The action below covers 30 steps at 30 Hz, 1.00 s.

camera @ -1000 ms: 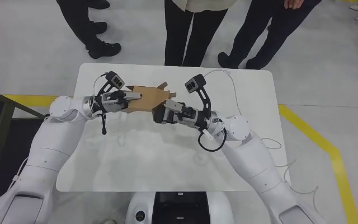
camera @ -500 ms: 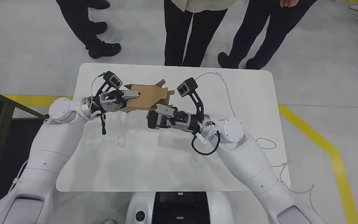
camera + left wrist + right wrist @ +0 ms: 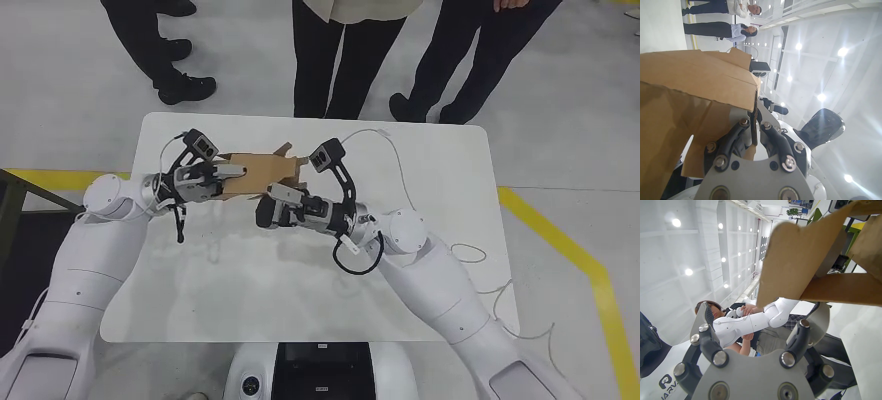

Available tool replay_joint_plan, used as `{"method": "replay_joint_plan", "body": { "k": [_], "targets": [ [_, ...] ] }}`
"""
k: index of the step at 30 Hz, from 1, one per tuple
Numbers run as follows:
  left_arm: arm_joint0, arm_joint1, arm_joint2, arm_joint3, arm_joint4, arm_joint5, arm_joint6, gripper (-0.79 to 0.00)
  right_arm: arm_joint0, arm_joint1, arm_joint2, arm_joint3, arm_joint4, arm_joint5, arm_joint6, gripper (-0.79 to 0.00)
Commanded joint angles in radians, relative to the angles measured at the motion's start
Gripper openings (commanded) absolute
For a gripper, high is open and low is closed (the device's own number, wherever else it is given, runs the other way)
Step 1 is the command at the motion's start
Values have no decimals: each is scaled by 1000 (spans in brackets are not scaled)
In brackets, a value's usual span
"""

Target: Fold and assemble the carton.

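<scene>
A brown cardboard carton (image 3: 262, 170), partly folded with loose flaps, is held above the far middle of the white table (image 3: 430, 270). My left gripper (image 3: 230, 174) is shut on its left edge; in the left wrist view the fingers (image 3: 743, 130) clamp a thin cardboard panel of the carton (image 3: 696, 79). My right gripper (image 3: 266, 212) sits at the carton's near side, just under its front edge. In the right wrist view this gripper (image 3: 761, 313) is open, and a rounded flap of the carton (image 3: 791, 262) hangs just beyond its fingertips, apart from them.
A thin white cable (image 3: 415, 165) runs over the table's far right part. Several people's legs (image 3: 330, 60) stand beyond the far edge. The near half of the table is bare.
My right gripper has slid leftward along the carton's near side and slightly toward me. The left gripper keeps its hold, and the carton has shifted a little to the left.
</scene>
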Motion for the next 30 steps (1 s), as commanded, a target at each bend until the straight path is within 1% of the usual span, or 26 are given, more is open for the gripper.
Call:
{"method": "replay_joint_plan", "body": {
  "k": [1,9,13,18,22,25,30],
  "targets": [
    [-4,0,-5,9,-2,10,-10,-785,-8,3,13,-3,-2,-2,5,0],
    [-29,1,-19,63,-5,75,-80,-785,-59,31,111,-23,-25,23,33,0],
    [-41,1,-28,88,-21,102,-111,-785,-79,47,156,-36,-41,58,69,0],
    [-49,0,-37,97,-41,128,-145,-785,-97,59,195,-26,-69,78,67,0],
    [-45,0,-30,70,-67,163,-146,-785,-92,60,196,15,-69,82,53,0],
    [-38,3,-20,39,-98,198,-146,-785,-75,55,178,51,-69,83,47,0],
    [-29,13,-11,2,-140,228,-146,-785,-42,45,142,103,-69,70,35,0]
  ]
}}
